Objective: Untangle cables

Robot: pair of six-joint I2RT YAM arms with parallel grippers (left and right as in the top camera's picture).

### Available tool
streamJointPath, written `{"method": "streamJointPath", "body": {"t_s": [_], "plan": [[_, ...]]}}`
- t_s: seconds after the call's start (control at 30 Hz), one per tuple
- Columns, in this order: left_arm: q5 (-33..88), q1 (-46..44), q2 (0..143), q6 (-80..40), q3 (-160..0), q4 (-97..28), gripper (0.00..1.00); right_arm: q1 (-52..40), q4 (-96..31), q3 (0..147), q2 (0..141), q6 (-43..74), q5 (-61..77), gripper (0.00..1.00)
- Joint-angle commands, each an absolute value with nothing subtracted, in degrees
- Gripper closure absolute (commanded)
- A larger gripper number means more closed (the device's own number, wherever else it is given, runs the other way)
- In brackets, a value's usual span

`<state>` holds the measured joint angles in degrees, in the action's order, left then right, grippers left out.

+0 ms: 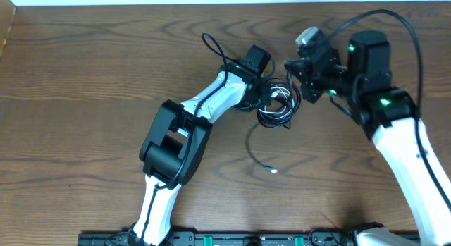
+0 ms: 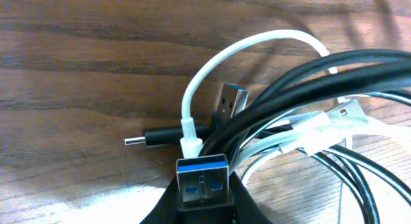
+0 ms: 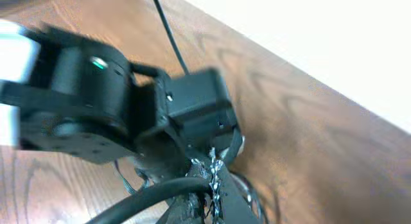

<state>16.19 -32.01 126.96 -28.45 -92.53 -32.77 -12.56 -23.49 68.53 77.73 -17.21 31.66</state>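
Three thin cables (image 1: 276, 103) are seen in one messy bunch on the brown wooden table (image 1: 84, 98), a bit toward the far side. Two are black and one is white. The bunch is found between the two arms, with the left pincer (image 2: 202, 210) at one side of it and the right pincer (image 1: 292, 71) at the other. One end of a black one is stretched out from the bunch toward the near edge, and a small bright tip (image 1: 273, 170) is seen at its end.

From the left wrist, the left pincer is seen pressed shut around a flat metal plug (image 2: 202, 182) with a blue inside, which is held up at the bottom of the view. A second metal plug (image 2: 230, 101) is seen just behind it, tilted. A small thin plug (image 2: 133, 142) is laid flat on the wood, pointing left. The white cable (image 2: 215, 60) is bent in an arch over these plugs. The black cables (image 2: 321, 73) are crossed over the white one on the right side.

The right pincer is squeezed fully shut, held high above the table. From the right wrist the view is blurred, and it cannot be told whether any cable is pinched there. A black cord (image 3: 148, 195) is seen running up to its tips, but which cord it is cannot be told.
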Motion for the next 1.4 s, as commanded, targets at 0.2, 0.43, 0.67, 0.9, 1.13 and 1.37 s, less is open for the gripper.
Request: {"method": "streamJointPath", "body": {"t_s": [0.2, 0.43, 0.67, 0.9, 1.13, 1.37], "plan": [[14.3, -31.7, 128.5, -27.5, -91.7, -33.4, 0.92, -9.8, -23.6, 69.3, 63.2, -17.2, 28.6, 0.99], [14.3, -31.7, 128.5, -27.5, -91.7, -33.4, 0.92, -8.4, -25.3, 69.3, 59.0, -17.2, 23.9, 0.99], [14.3, -31.7, 128.5, -27.5, -91.7, -33.4, 0.92, -8.4, -34.5, 69.2, 62.6, -17.2, 15.4, 0.99], [14.3, -31.7, 128.5, -27.5, -91.7, -33.4, 0.92, -8.4, -39.0, 69.2, 69.4, -11.6, -0.8, 0.99], [14.3, -31.7, 128.5, -27.5, -91.7, -33.4, 0.92, -8.3, -40.6, 69.2, 77.7, -4.4, -20.1, 0.99], [14.3, -31.7, 128.5, -27.5, -91.7, -33.5, 0.92, -5.6, -43.4, 69.2, 86.3, 1.7, -26.8, 0.99]]}}
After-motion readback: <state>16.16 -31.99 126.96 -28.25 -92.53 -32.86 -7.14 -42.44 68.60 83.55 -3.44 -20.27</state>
